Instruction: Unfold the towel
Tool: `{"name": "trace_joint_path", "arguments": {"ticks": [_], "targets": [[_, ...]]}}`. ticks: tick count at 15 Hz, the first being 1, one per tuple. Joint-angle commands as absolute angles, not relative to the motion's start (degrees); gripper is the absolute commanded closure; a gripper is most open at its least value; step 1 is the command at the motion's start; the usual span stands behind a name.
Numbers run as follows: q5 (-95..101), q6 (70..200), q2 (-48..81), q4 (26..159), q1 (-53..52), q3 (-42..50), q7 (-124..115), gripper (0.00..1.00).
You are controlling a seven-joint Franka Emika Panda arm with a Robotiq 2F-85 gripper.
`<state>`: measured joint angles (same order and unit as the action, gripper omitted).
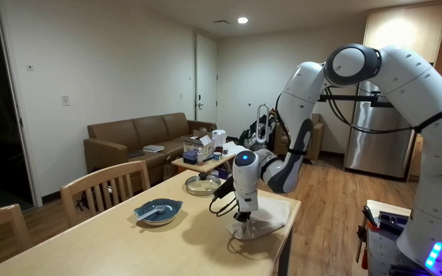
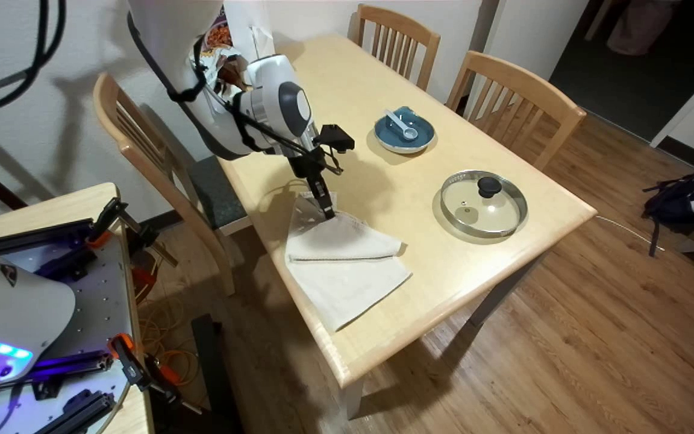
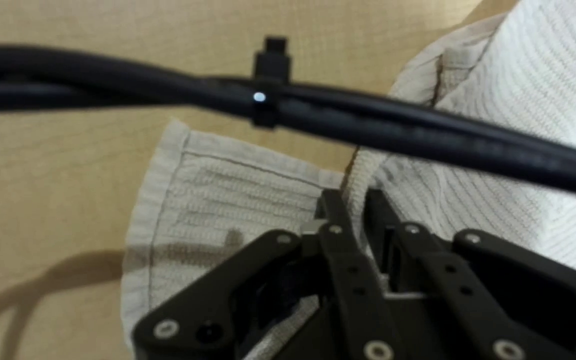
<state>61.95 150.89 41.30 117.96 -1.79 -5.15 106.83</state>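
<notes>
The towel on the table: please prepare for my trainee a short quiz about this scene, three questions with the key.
1. Choose: the claw pinches (a) the glass lid, (b) the towel, (c) a chair.
2. True or false: the towel is already spread fully flat.
3. Fill in: a spoon rests in a dish whose inside is ____.
Key: 1 b; 2 false (folded over itself); 3 blue.

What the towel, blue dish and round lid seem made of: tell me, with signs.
Towel: matte fabric, likely cotton; the wrist view shows ribbed weave and stitched hems.
Blue dish: perhaps glazed ceramic, smooth blue inside and paler outside; plastic possible.
Round lid: seemingly clear, smooth glass, as the tabletop shows through; its bright rim suggests polished metal.
</notes>
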Motion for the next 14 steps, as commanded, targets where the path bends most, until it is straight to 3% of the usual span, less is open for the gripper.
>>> {"name": "trace_joint_path", "arguments": {"ticks": [1, 9, 14], "targets": [[63.3, 151.3, 39.6, 118.2, -3.9, -3.2, 96.5, 0.51], [61.4, 151.8, 32.6, 125.5, -2.8, -2.3, 73.0, 0.02], [62.1, 150.4, 33.6, 125.8, -1.5, -1.3, 66.7, 0.0]]}}
